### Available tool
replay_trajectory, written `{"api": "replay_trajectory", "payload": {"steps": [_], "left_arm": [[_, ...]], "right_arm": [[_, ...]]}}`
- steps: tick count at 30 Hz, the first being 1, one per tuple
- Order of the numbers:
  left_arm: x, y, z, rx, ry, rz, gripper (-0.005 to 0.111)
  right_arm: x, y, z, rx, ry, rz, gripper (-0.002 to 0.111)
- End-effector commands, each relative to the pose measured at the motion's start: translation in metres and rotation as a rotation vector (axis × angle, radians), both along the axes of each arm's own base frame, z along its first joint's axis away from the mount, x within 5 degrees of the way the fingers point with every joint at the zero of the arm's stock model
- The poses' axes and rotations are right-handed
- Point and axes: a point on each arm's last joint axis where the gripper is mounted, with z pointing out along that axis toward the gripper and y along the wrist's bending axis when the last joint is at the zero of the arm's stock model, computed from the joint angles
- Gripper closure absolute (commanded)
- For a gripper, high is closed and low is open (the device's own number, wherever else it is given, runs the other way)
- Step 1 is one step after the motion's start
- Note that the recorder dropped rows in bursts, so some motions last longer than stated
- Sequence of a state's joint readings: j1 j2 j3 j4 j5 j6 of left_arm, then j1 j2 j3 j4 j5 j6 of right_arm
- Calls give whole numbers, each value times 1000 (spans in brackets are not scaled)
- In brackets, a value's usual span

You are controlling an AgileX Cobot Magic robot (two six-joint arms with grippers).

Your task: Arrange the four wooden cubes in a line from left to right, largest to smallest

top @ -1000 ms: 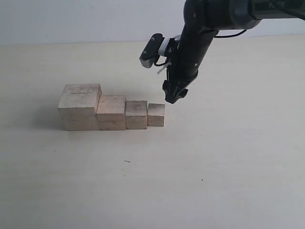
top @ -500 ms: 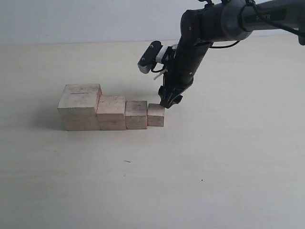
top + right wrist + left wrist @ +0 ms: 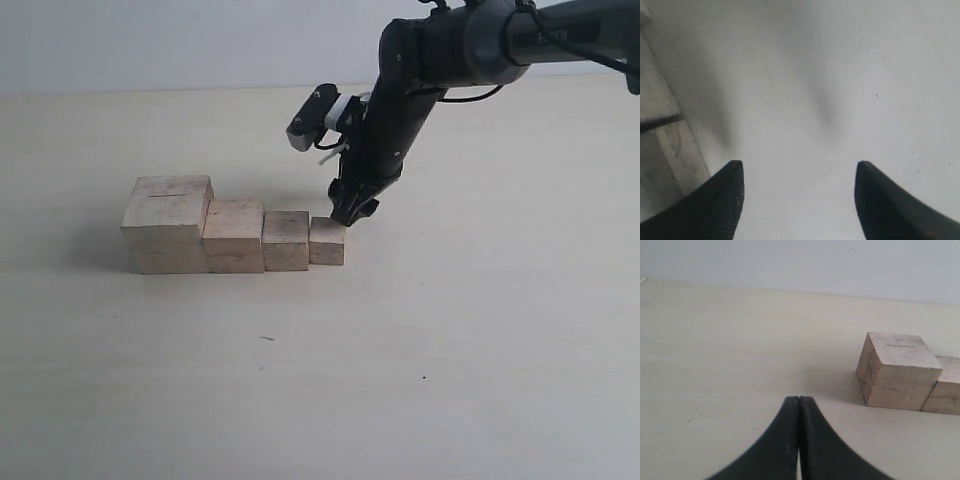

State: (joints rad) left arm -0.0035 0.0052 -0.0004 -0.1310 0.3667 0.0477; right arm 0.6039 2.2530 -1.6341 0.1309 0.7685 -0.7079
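The four wooden cubes stand touching in a row on the table, stepping down in size from left to right: the largest cube, with a thin dark crack on top, then the second cube, the third cube and the smallest cube. My right gripper hangs just behind the smallest cube's upper right corner. In the right wrist view my right gripper stands open over bare table, with pale cube faces beside one fingertip. My left gripper is shut and empty, well short of the largest cube.
The pale table stretches wide in front of and to the right of the row. A light wall closes the back. The right arm reaches in from the upper right.
My right gripper has come down and to the left, ending close behind the smallest cube. The cubes have not moved. Its jaws stay equally wide.
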Motion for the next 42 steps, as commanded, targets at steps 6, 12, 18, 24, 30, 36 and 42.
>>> {"api": "replay_trajectory", "payload": {"steps": [6, 12, 18, 24, 30, 36, 42], "left_arm": [[0, 0, 1, -5, -13, -6, 107], [0, 0, 1, -5, -13, -6, 107], [0, 0, 1, -5, -13, -6, 107], [0, 0, 1, -5, -13, -6, 107], [0, 0, 1, -5, -13, -6, 107], [0, 0, 1, -5, -13, -6, 107], [0, 0, 1, -5, -13, -6, 107]], "right_arm": [[-4, -6, 23, -31, -6, -47, 48], [-11, -11, 21, -84, 88, -73, 52], [-13, -9, 21, -61, 114, -100, 52], [-16, -5, 22, -11, 151, -124, 52], [-15, -6, 22, -19, 142, -116, 52], [-16, -6, 22, -23, 154, -115, 52], [-15, -3, 22, 5, 148, -125, 52]]}}
